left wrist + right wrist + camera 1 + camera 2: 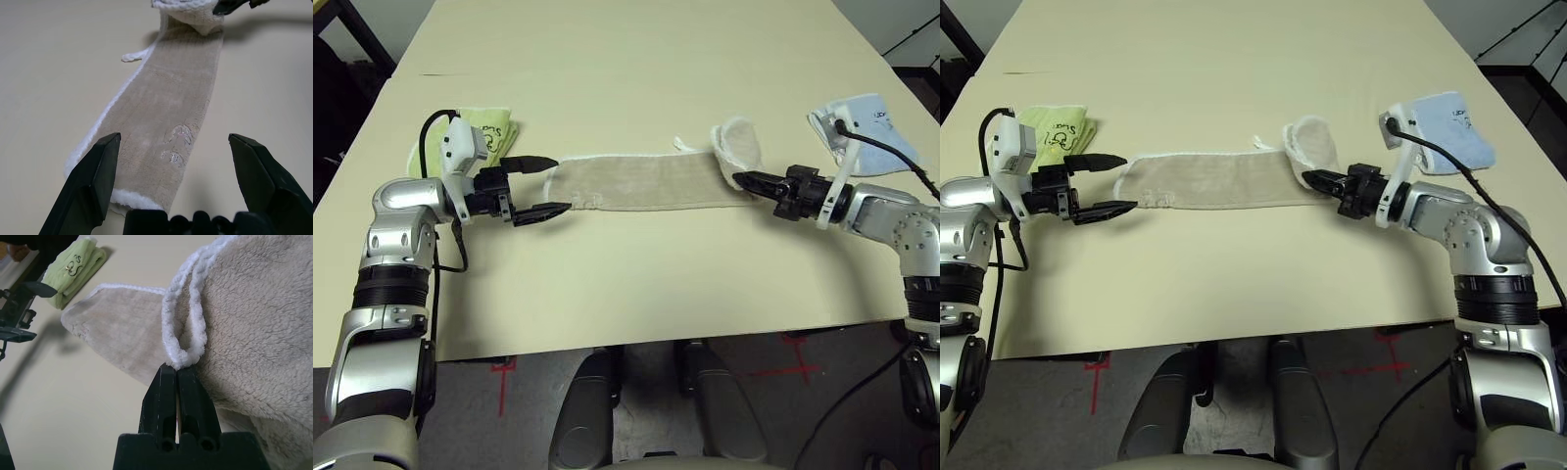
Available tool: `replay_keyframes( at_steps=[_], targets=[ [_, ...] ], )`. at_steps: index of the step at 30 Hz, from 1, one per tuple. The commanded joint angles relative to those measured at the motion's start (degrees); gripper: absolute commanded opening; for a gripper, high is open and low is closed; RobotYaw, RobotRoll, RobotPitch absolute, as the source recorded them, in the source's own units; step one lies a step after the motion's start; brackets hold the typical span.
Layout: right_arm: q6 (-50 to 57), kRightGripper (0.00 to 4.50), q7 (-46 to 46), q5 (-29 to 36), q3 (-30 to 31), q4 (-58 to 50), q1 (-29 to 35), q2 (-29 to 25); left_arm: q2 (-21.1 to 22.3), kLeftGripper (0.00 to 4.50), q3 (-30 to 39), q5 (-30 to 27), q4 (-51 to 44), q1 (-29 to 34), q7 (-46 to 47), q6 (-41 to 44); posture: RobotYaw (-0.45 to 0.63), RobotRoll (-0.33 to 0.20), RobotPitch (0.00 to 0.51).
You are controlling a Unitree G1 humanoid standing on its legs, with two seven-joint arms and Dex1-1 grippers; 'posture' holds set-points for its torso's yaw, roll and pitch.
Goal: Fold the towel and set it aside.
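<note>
Both grippers flank the towel point(641, 182), a long strip across the tabletop's point(636, 59) middle. Right gripper point(1310, 178) pinches its lifted end; left gripper point(548, 186) gapes empty. Soft, limp cloth: grip the edging.

Both forearms were chunky brushed silver with black ribbed bands at the joints. Each pincer, left pincer point(551, 186) and right pincer point(740, 179), had matte black tapered fingers, a white camera housing behind it, and loose black cables.
</note>
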Motion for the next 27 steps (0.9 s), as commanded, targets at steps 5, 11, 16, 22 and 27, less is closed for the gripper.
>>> replay_keyframes(
  at_steps=[5,11,16,22,27],
  targets=[
    [0.97,0.04,0.72,-1.49,2.67,-3.21,-0.58,0.95,0.35,4.5,-0.83,0.21,-0.16,0.17,-0.66,0.02,0.01,0.0,0.206],
    [0.19,0.04,0.87,-6.09,7.17,-3.93,0.06,-0.5,0.34,4.5,-0.91,0.18,-0.45,0.17,-0.7,0.22,0.01,0.0,0.206],
    [-1.96,0.04,1.63,-11.12,10.86,-4.31,0.83,-1.94,0.29,4.5,-0.96,0.14,-0.82,0.27,-0.64,0.44,0.01,0.0,0.206],
    [-1.54,0.04,1.46,-14.21,12.8,-5.6,0.58,-1.56,0.2,4.5,-1.14,0.19,-1.11,0.23,-0.52,0.89,0.0,0.0,0.206],
    [-0.67,1.48,1.83,-14.11,12.58,-6.44,0.02,-0.13,0.15,4.5,-1.31,0.21,-1.25,0.17,-0.39,1.19,0.0,0.0,0.206]
  ],
)
